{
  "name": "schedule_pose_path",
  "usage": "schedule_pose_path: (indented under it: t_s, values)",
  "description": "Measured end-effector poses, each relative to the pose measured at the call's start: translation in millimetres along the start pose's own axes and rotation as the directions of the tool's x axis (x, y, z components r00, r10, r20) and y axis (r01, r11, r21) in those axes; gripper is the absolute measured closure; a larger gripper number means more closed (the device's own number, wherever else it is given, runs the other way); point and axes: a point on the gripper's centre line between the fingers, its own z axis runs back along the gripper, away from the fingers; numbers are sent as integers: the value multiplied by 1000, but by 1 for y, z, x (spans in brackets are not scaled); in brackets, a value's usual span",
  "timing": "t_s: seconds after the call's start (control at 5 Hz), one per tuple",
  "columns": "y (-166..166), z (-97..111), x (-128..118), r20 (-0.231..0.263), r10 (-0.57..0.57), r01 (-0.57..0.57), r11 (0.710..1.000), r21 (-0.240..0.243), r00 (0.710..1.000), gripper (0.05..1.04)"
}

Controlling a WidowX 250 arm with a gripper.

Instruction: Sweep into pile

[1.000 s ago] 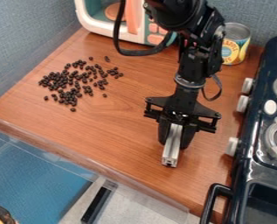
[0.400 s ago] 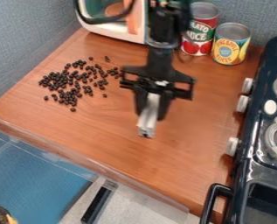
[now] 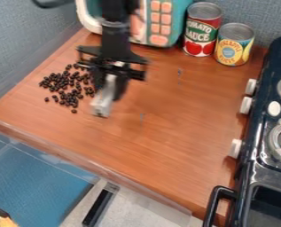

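Jaws clenched on silver bar (image 3: 106, 96) | over wooden counter (image 3: 172, 133) | beside scattered dark beans (image 3: 64, 83)

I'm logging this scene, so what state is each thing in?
Black beans: loose, spread out
Gripper: jaws closed on metal bar
Metal bar: gripped, tilted
Red can: upright, top closed
Yellow can: upright, top closed
Toy microwave: upright, door state unclear

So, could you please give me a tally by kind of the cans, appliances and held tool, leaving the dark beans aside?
Cans, red-labelled and yellow-labelled: 2
Toy microwave: 1
Stove: 1
Light-coloured bar in the pincer: 1
Total: 5
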Motion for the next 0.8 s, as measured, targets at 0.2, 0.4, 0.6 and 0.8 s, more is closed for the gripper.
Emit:
schedule_pose_path:
  t_s: [0.2,0.4,0.6,0.8]
  values:
    - [41,13,13,50,-8,8,1000,4,999,700]
    - [80,24,26,90,-24,21,999,35,996,700]
    - [117,20,37,93,-43,37,997,62,995,700]
    - [135,7,47,102,-79,70,993,94,992,701]
